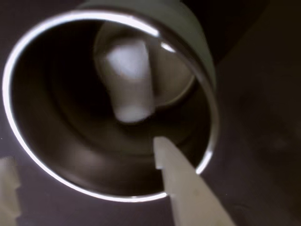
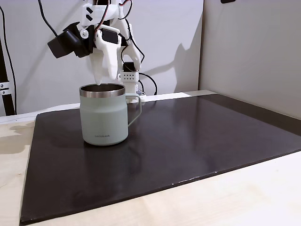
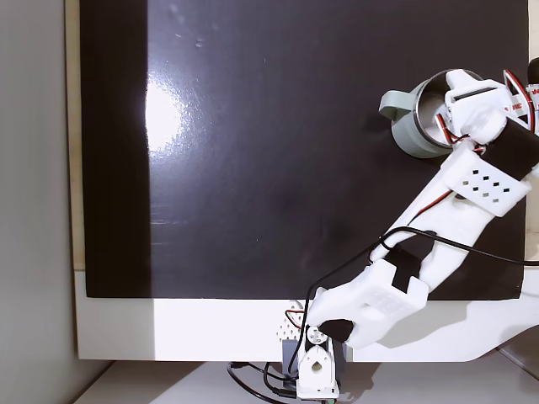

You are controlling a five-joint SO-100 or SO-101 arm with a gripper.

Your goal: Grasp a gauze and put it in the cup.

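Observation:
In the wrist view I look straight down into the sage-green cup (image 1: pixel 200 40), whose steel rim rings the picture. The white gauze (image 1: pixel 129 80) is inside the cup, near its bottom, and looks blurred. My gripper (image 1: pixel 84 160) hangs open over the cup's mouth, with one white finger at the lower right and the other at the lower left edge, and nothing is between them. In a fixed view the gripper (image 2: pixel 104 77) points down just above the cup (image 2: pixel 103 117). From above, the gripper (image 3: pixel 459 101) covers part of the cup (image 3: pixel 404 135).
The cup stands on a black mat (image 2: pixel 197 136) laid over a pale wooden table (image 2: pixel 244 193). The arm's base (image 3: pixel 316 370) and its cables sit at the mat's edge. A wall (image 2: pixel 249 47) rises behind the table.

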